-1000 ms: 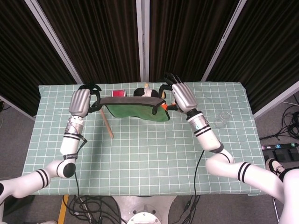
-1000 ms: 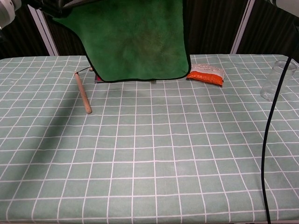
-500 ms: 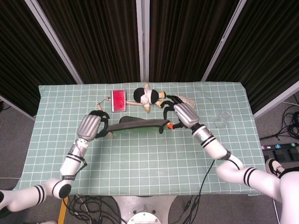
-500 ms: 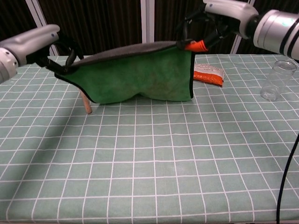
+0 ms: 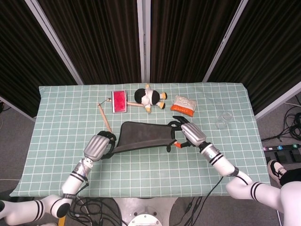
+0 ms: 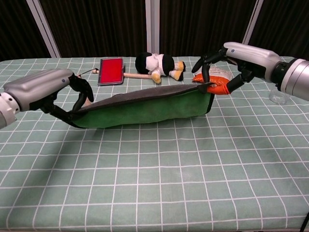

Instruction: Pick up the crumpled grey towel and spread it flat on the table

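Observation:
The towel (image 5: 141, 137) is grey on its upper face and green underneath (image 6: 145, 112). It hangs stretched between my two hands, low over the middle of the table, its far part sagging toward the cloth. My left hand (image 5: 98, 147) grips its left corner, seen in the chest view as my left hand (image 6: 53, 89) curled around the edge. My right hand (image 5: 188, 134) pinches the right corner, and my right hand (image 6: 231, 63) is a little higher than the left in the chest view.
Along the back stand a red box (image 5: 119, 100), a plush doll (image 5: 149, 97) and an orange snack packet (image 5: 183, 105). A wooden stick (image 5: 104, 117) lies left of the towel. A clear glass (image 5: 222, 120) sits at the right. The checked tablecloth (image 5: 150, 165) covers the table.
Both hands have come down and toward me with the towel, from high at the back of the table to low over its middle. The towel now lies nearly level instead of hanging.

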You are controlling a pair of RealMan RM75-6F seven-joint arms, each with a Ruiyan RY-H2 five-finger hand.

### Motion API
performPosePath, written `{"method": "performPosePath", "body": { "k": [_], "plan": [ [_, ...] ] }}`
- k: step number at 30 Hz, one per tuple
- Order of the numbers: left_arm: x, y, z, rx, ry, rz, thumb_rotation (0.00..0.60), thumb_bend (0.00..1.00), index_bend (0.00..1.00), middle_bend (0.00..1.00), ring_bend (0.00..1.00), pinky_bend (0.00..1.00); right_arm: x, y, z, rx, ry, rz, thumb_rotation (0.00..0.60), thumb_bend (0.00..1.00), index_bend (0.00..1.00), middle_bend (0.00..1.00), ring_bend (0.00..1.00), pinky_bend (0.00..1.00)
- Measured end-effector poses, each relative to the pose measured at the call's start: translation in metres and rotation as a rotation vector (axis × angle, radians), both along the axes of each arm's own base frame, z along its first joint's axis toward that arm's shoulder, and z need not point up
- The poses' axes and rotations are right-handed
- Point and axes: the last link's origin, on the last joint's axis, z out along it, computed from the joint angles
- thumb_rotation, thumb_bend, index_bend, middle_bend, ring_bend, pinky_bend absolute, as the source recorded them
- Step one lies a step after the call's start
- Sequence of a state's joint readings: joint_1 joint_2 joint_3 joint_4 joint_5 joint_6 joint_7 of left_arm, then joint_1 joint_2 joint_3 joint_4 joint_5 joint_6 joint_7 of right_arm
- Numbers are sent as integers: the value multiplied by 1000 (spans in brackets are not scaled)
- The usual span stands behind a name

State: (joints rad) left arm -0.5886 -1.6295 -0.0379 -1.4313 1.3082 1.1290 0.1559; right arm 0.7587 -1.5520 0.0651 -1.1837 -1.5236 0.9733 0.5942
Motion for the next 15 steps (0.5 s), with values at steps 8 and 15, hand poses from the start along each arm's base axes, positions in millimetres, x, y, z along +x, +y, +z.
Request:
{"method": "performPosePath", "body": {
  "k": [8, 15],
  "plan": [
    [-1, -13, -9, -65, 44, 0, 600, 184, 427, 369, 293, 258, -11, 12, -8, 1, 35, 5, 550, 24, 381, 129, 0, 0],
    [4, -22, -12, -124, 57, 12, 599, 38, 304, 299, 257, 253, -19, 30, -14, 21, 77, 1, 430, 0, 214, 53, 0, 0]
  ]
}}
